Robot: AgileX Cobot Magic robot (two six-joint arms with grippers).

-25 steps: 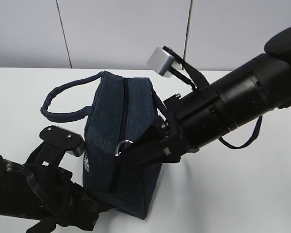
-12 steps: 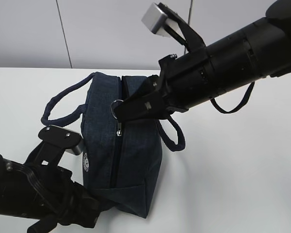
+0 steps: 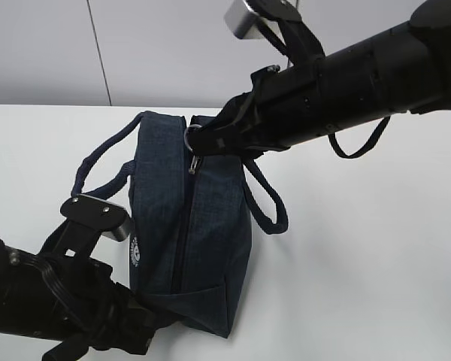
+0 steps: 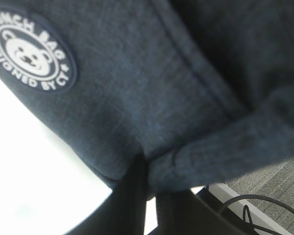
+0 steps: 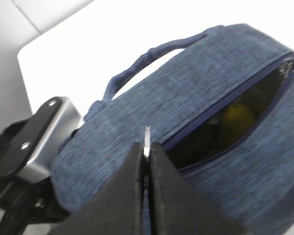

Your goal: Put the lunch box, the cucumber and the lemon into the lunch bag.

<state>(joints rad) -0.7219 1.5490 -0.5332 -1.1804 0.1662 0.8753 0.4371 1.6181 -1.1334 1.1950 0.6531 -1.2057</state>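
The dark navy fabric lunch bag [image 3: 188, 226] stands on the white desk [image 3: 361, 256], its two loop handles drooping to either side. The right end effector [image 3: 203, 143] is pinched closed on the metal ring zipper pull [image 3: 192, 138] at the far end of the bag's top; in the right wrist view its fingers [image 5: 137, 196] meet around the thin metal tab. There the zipper gapes partly, and the small yellow lemon [image 5: 237, 122] shows inside the bag. The left end effector [image 4: 149, 205] grips the bag's lower near corner, its fingers closed on a fold of fabric beside the round white bear logo [image 4: 32, 51].
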